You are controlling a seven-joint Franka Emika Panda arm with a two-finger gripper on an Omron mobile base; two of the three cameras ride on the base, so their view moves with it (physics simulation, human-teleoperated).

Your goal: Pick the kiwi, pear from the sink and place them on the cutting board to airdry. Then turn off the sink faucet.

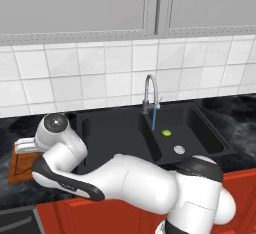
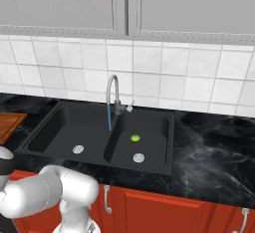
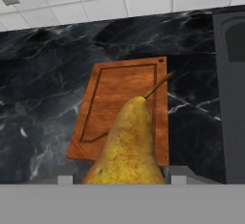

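The speckled yellow-brown pear [image 3: 128, 146], with its thin brown stem pointing away from the camera, sits clamped between the two light grey finger tips of the gripper [image 3: 123, 176], whose jaws are drawn in tight against its sides. It hangs above the flat reddish-brown wooden cutting board [image 3: 119, 98], over the board's near right part, with the board's dark groove running beneath it. The board lies on the black marbled counter [image 3: 43, 74], to the left of the wide matte black double-basin sink [image 1: 135, 128].

So the step in hand looks like carrying the pear to the board; setting it down is not yet done. The next move probably calls for lowering the pear onto the wood and parting the jaws gently, since its rounded body may roll.

The small round green kiwi [image 1: 166, 133] lies in the right basin near the silver drain [image 1: 179, 150]. The tall slim silver gooseneck faucet [image 1: 151, 95] pours a thin blue stream [image 1: 154, 117], so fetching the kiwi and shutting the water both remain.
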